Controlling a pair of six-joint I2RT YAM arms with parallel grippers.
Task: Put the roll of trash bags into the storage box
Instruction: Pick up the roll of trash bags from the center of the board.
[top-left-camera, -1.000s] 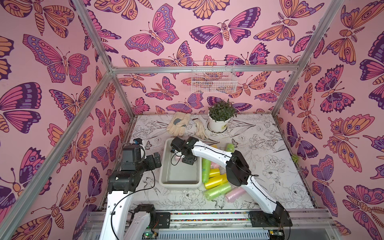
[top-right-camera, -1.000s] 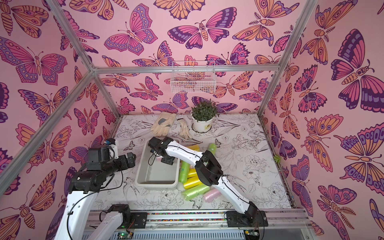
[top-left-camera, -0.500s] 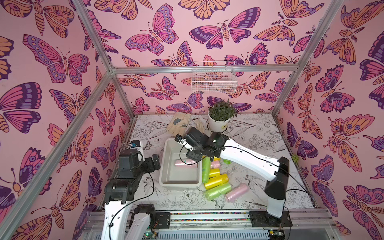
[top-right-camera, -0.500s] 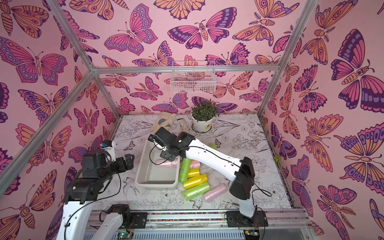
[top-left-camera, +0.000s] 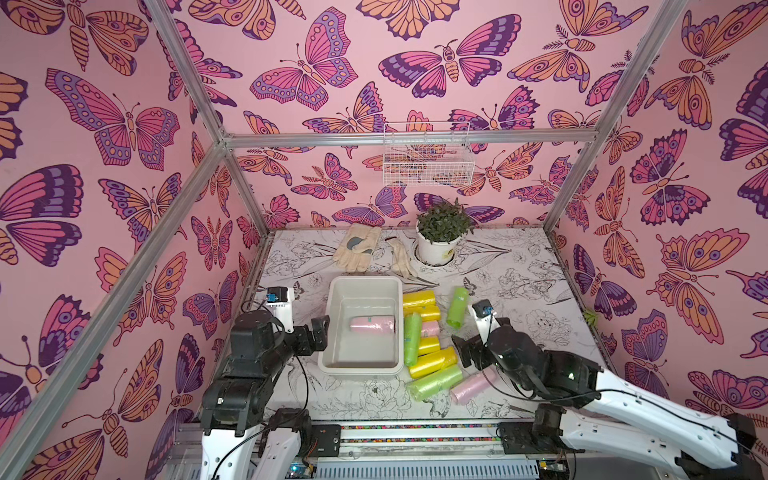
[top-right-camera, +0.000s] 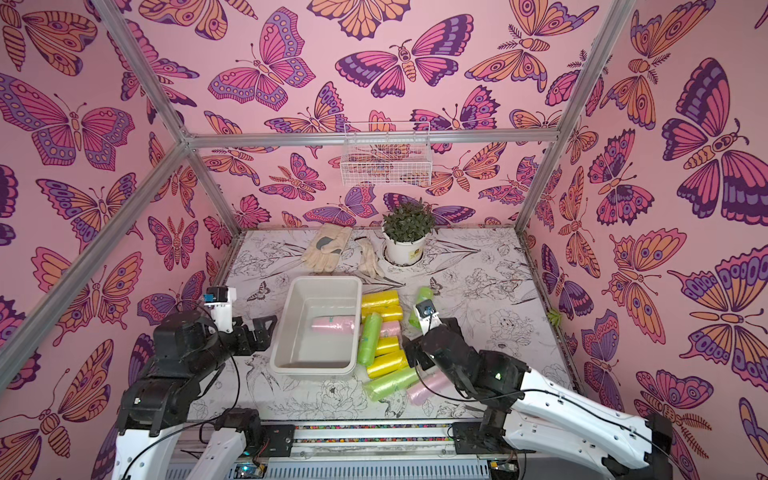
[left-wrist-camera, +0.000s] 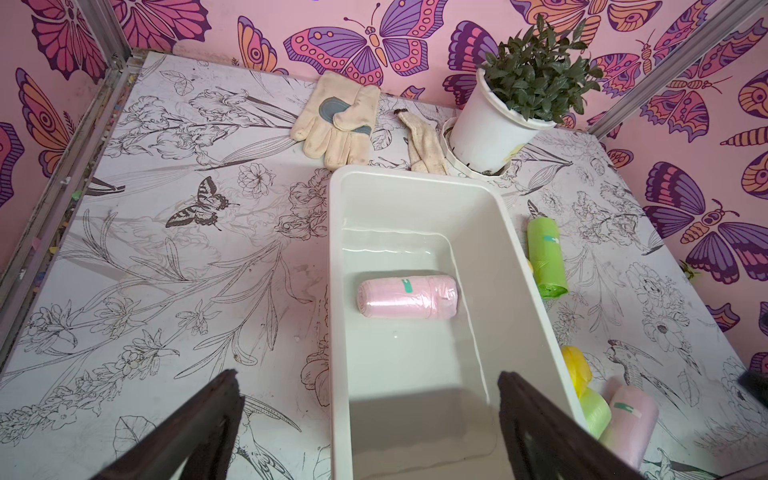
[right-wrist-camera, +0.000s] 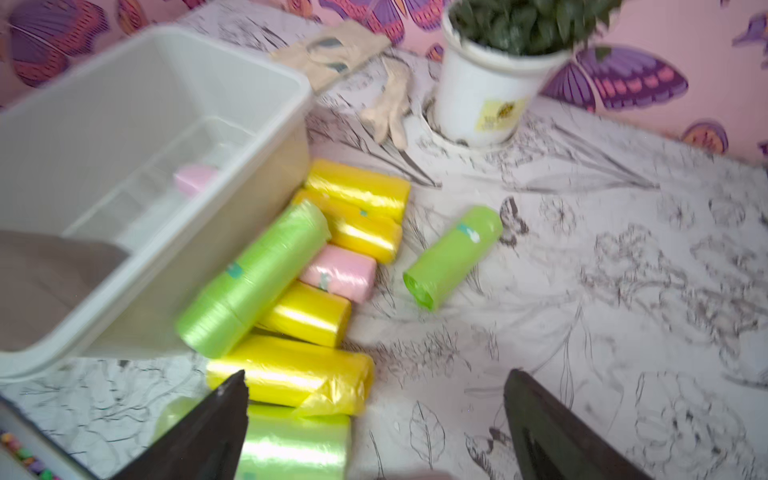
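The off-white storage box (top-left-camera: 361, 291) (top-right-camera: 324, 286) stands in the middle of the table. One pink roll of trash bags (top-left-camera: 372, 324) (left-wrist-camera: 407, 296) lies on its floor, and nothing touches it. At the box's near left corner my left gripper (top-left-camera: 318, 336) (left-wrist-camera: 368, 376) is open and empty. My right gripper (top-left-camera: 463, 353) (right-wrist-camera: 377, 373) hangs open and empty over the near end of a pile of yellow, green and pink rolls (top-left-camera: 428, 332) (right-wrist-camera: 291, 316) along the box's right wall.
A single green roll (top-left-camera: 457, 306) lies apart, right of the pile. Two work gloves (top-left-camera: 357, 247) and a white plant pot (top-left-camera: 440, 249) sit behind the box. A white wire basket (top-left-camera: 428, 158) hangs on the back wall.
My right gripper opened over the box and left the pink roll inside. That arm then drew back to the front right, above the pile. The left arm barely shifted.
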